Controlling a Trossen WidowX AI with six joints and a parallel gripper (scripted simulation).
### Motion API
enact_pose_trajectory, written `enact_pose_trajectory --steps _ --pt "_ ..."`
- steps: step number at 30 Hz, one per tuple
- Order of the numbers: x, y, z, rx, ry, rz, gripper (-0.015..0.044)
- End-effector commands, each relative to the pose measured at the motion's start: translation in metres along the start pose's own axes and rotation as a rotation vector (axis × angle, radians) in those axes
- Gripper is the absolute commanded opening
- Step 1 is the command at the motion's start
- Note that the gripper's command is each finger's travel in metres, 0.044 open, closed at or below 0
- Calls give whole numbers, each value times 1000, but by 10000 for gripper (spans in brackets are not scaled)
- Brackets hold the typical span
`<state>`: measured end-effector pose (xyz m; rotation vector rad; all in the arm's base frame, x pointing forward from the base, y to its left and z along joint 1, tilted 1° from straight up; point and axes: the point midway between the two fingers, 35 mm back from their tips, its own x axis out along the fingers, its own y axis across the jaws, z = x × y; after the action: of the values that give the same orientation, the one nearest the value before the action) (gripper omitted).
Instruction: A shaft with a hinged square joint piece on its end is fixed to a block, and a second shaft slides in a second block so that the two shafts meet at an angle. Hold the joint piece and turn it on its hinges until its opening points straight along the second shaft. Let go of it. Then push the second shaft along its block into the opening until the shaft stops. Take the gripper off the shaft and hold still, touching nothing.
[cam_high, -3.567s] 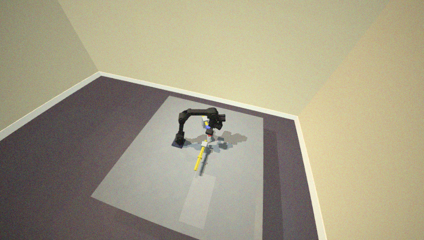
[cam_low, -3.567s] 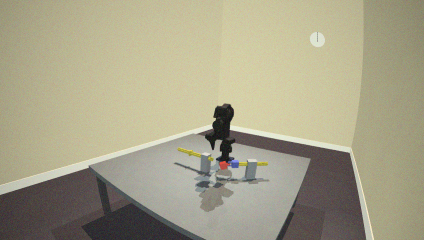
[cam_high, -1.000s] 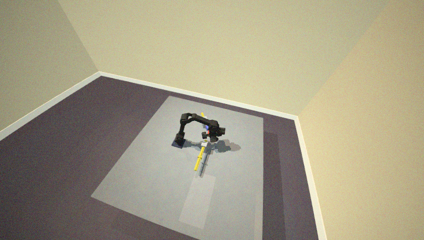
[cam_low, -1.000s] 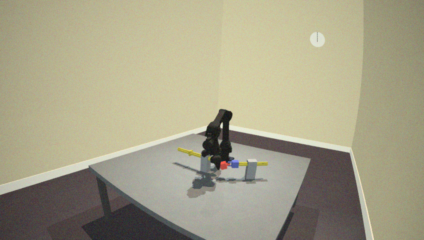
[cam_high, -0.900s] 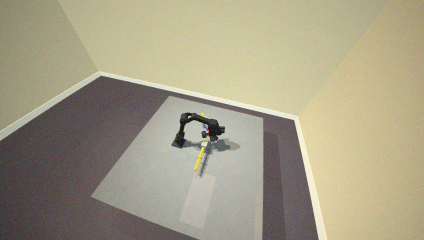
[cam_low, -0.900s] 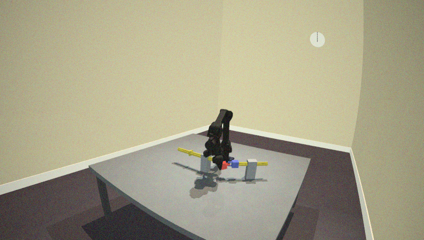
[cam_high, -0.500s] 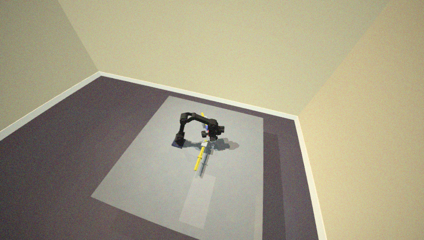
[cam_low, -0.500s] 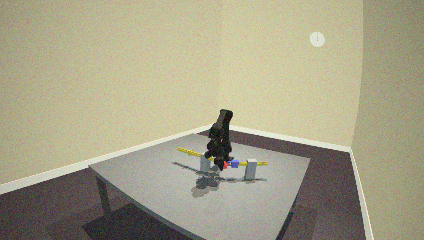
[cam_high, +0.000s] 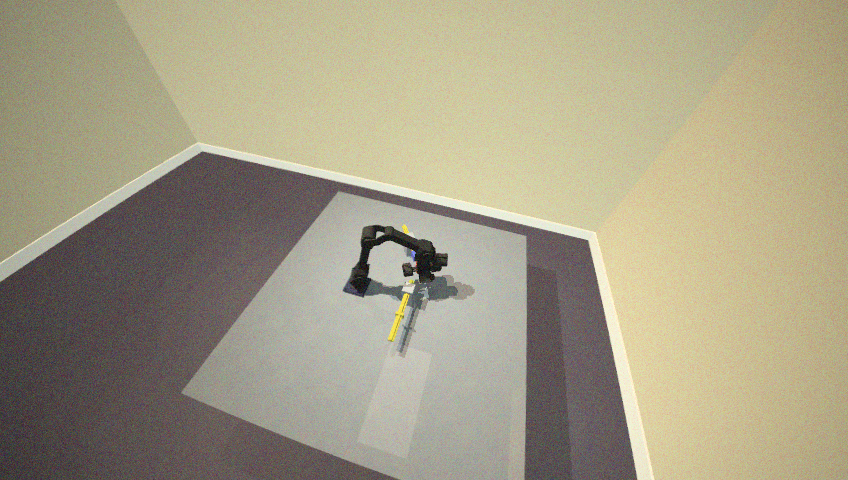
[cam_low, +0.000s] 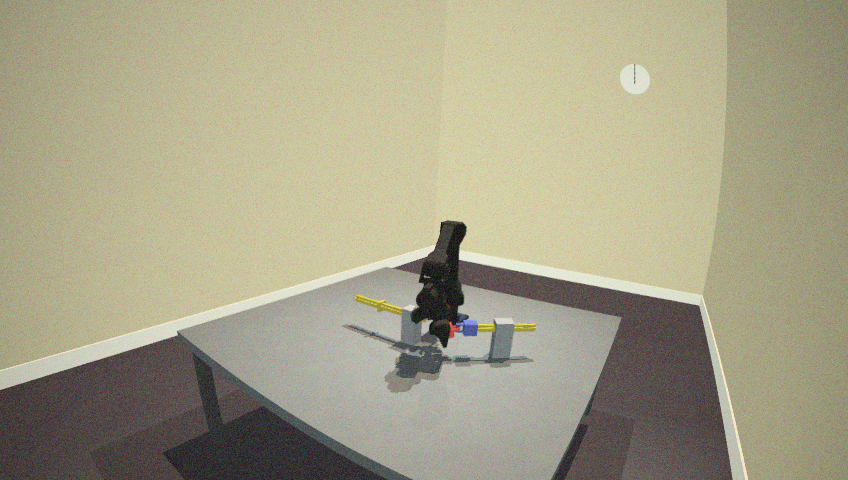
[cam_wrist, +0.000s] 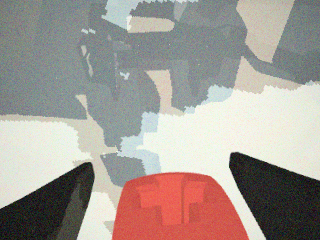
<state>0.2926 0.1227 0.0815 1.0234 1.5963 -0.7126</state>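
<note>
The red joint piece (cam_wrist: 180, 200) (cam_low: 453, 330) is on hinges beside the blue piece (cam_low: 470, 327) (cam_high: 412, 254) at the end of the first yellow shaft (cam_low: 524, 327) (cam_high: 405, 228). That shaft sits in a grey block (cam_low: 502, 340). The second yellow shaft (cam_high: 397, 320) (cam_low: 380, 305) slants through the other grey block (cam_low: 410, 327) (cam_high: 408, 288); its inner end is hidden by the arm. My gripper (cam_wrist: 162, 165) (cam_low: 433, 324) (cam_high: 417, 272) is open, with a black finger on each side of the red piece and a gap on both sides. The direction of the red piece's opening cannot be told.
The black arm reaches over from its base (cam_high: 356, 287) on the grey table (cam_high: 285, 356) (cam_low: 333, 392). Both grey blocks stand upright near the gripper, one on each side in the exterior view. Shadows of the arm and shafts fall on the table.
</note>
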Motion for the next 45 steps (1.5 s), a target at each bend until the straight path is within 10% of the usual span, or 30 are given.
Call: enact_pose_trajectory --steps 1,6,45 --pt "3 -2 0 7 4 -5 309" --pt "3 -2 0 7 4 -5 182" --pt "3 -2 0 7 4 -5 182"
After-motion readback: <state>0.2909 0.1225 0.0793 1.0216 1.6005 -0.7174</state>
